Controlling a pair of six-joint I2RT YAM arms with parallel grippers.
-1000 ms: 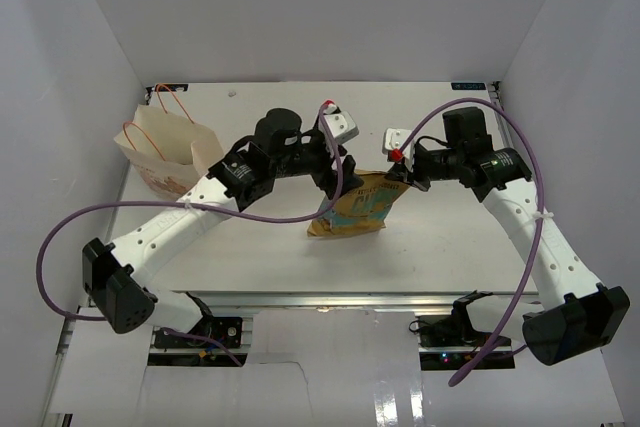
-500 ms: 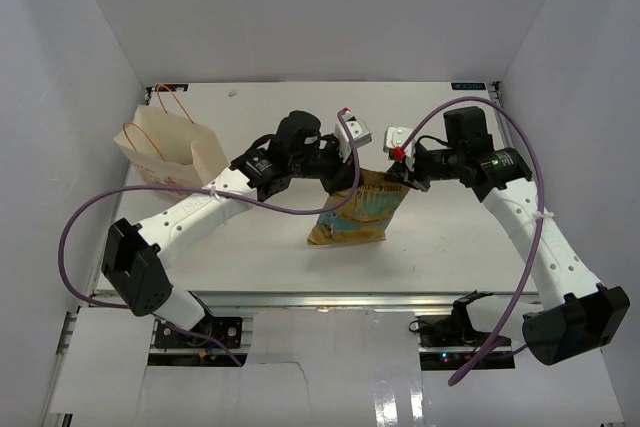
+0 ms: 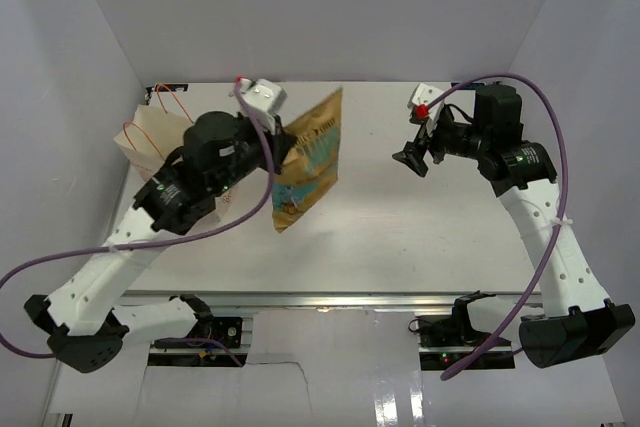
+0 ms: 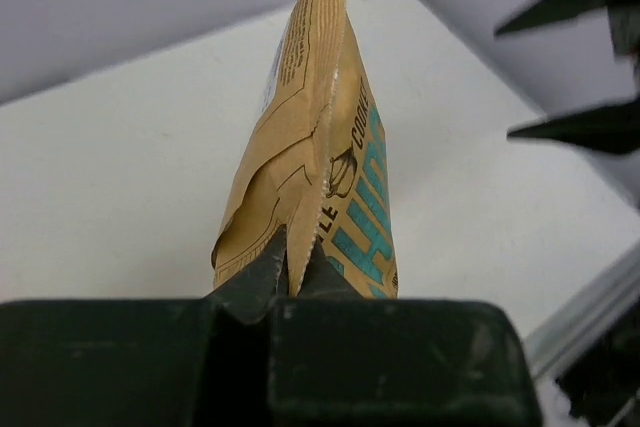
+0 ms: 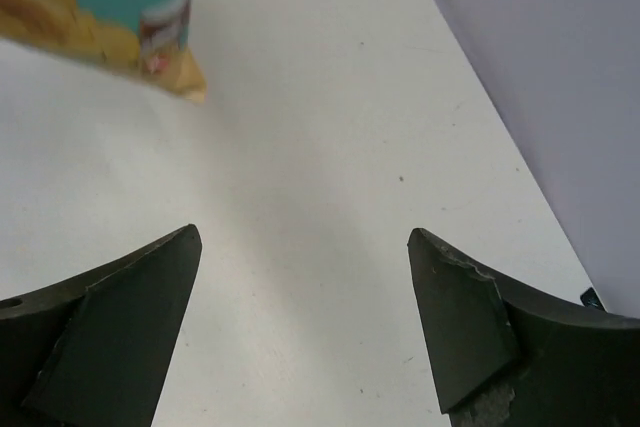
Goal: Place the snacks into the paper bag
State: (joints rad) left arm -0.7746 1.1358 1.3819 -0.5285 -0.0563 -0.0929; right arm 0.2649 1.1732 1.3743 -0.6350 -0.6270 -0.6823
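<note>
Bases of both arms sit at the near edge of the white table [image 3: 420, 237], left arm on the left and right arm on the right. Farther in, left of centre, the left gripper [image 3: 278, 152] is clamped on the large yellow-and-teal chip bag [image 3: 310, 157]. In the left wrist view its fingertips [image 4: 270, 262] meet on the bag's crimped seam, with the bag standing edge-on and stretching away from the jaws. From above, the chip bag is tilted, its lower corner pointing near and its upper corner pointing far, and it appears to be held clear of the table surface. To the right, well apart from the chip bag, the right gripper [image 3: 412, 159] hangs over bare table with its fingers [image 5: 120, 317] spread wide and nothing between them; only one corner of the chip bag enters the upper left of the right wrist view. At the far left corner the cream paper bag [image 3: 150, 147] stands upright with its mouth open and its orange cord handles [image 3: 168, 107] raised, partly hidden behind the left arm
</note>
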